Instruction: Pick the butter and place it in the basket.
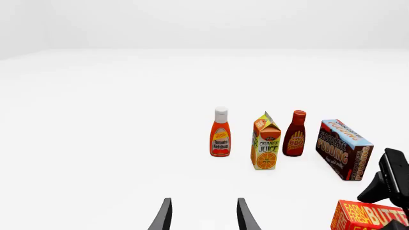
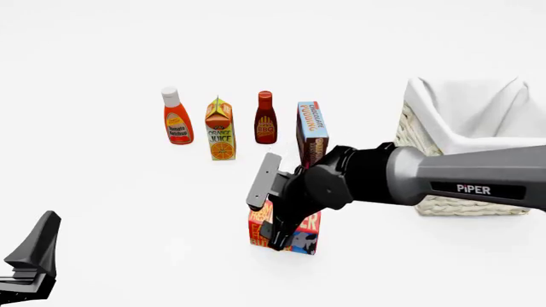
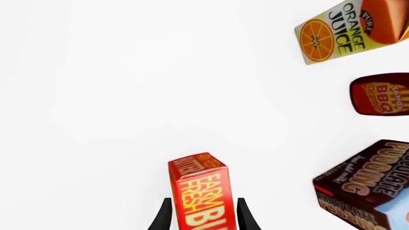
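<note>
The butter, a red-orange carton with yellow lettering, stands on the table in the front view's middle. My right gripper reaches down over it. In the right wrist view the carton sits between the two fingers of that gripper, which stand open on either side of it. The basket, cream wicker with a white liner, is at the right, behind the right arm. My left gripper is open and empty, low at the front left, far from the butter.
Behind the butter stand, in a row, a ketchup bottle, an orange juice carton, a BBQ sauce bottle and a chocolate pudding box. The pudding box is closest to the right arm.
</note>
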